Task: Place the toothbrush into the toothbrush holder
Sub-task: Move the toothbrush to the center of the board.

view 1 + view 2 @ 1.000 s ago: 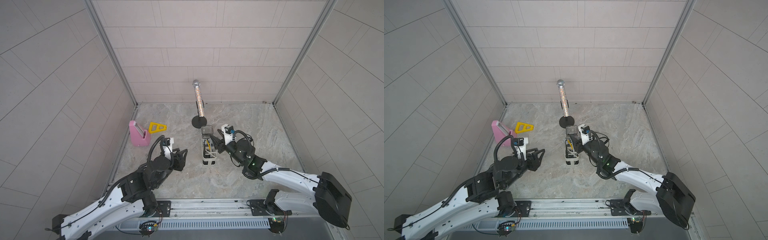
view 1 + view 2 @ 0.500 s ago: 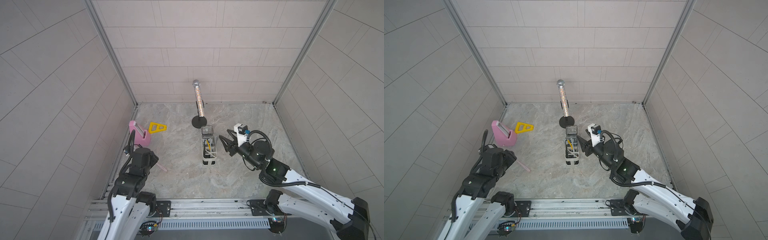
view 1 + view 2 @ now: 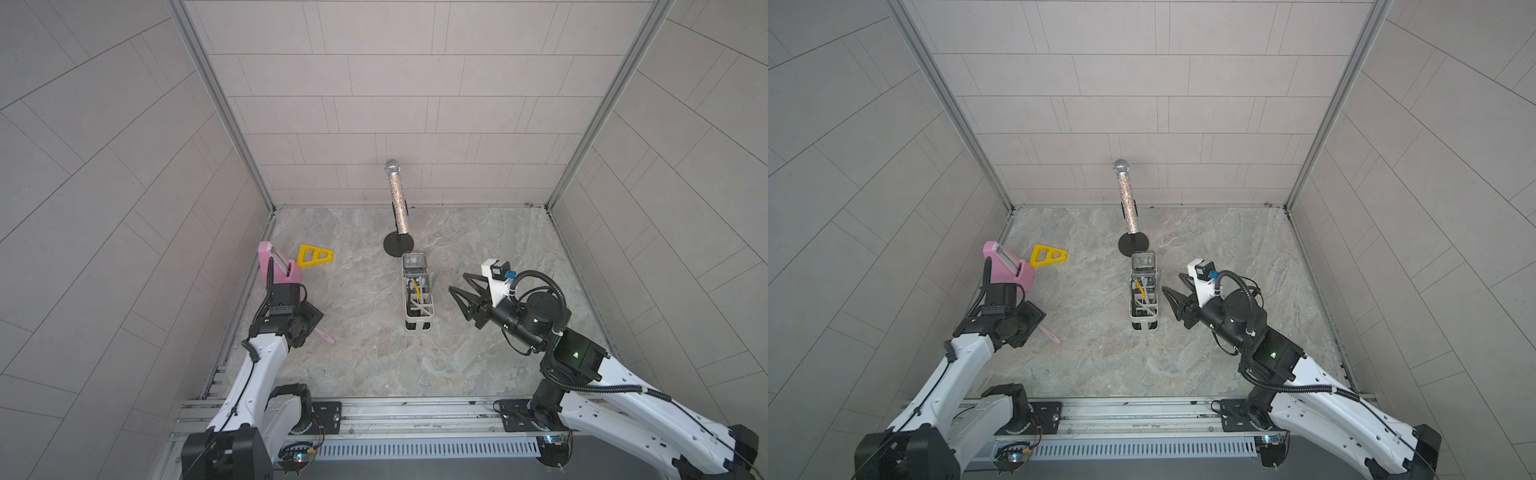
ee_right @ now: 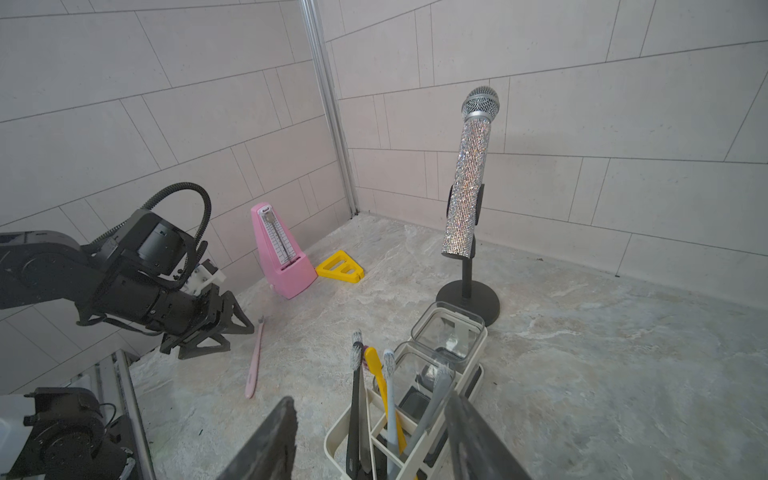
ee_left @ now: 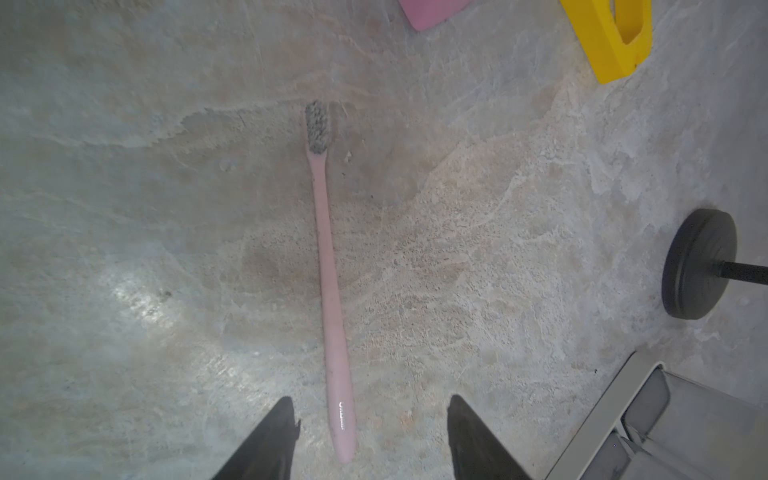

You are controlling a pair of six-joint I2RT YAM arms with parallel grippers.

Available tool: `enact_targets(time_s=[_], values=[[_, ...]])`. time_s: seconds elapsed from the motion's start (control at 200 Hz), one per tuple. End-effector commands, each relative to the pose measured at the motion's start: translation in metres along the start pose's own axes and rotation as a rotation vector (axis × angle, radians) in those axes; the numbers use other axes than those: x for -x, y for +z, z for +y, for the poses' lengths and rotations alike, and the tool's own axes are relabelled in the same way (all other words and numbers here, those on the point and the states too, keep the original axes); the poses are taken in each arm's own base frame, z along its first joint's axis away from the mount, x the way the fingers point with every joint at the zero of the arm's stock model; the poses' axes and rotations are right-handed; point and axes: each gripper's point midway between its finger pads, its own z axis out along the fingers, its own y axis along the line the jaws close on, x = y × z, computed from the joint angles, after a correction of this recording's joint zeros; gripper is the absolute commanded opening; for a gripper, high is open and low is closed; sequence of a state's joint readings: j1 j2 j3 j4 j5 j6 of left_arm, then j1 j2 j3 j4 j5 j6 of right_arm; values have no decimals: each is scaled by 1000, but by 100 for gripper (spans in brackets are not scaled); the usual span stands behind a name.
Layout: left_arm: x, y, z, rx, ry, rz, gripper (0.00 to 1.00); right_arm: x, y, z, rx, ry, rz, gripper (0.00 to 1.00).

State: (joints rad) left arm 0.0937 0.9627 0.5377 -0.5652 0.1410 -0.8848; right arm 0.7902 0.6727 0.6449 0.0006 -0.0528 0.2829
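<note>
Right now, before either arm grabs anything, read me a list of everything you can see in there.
toothbrush: one, pink with grey bristles, lying flat on the surface, left of the holder
toothbrush holder: one, cream-white with a clear box at its far end, standing mid-surface
brushes in the holder: at least four, black, yellow, pale and grey, standing upright
microphone: one, glittery silver, on a black round-based stand behind the holder
metronome: one, pink, near the left wall
triangular piece: one, yellow, lying beside the metronome
surface: one, grey marbled
left gripper: one, black, open, astride the toothbrush's handle end
right gripper: one, black, open, just right of the holder
</note>
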Motion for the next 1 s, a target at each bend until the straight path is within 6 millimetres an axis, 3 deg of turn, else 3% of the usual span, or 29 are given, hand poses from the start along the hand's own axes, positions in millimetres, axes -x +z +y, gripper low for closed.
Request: enact_targets(time_s=[0.0,0.265,0.47,0.711,0.791,0.996], values=[[4,10,9,37,4,-12,60,-10,-2,4,26,17,31,60],[8,34,21,105,-13,13,54,-10,-4,5,34,26,33,60],[-7,58,16,105,-6,140,23,-10,-4,6,40,23,30,60],[-21,72,14,72,-13,173,20,-10,-2,3,24,2,31,60],[-25,73,11,69,16,185,15,-10,-1,4,24,-1,35,60],[-45,76,1,71,114,216,15,-11,0,3,19,-16,47,61]])
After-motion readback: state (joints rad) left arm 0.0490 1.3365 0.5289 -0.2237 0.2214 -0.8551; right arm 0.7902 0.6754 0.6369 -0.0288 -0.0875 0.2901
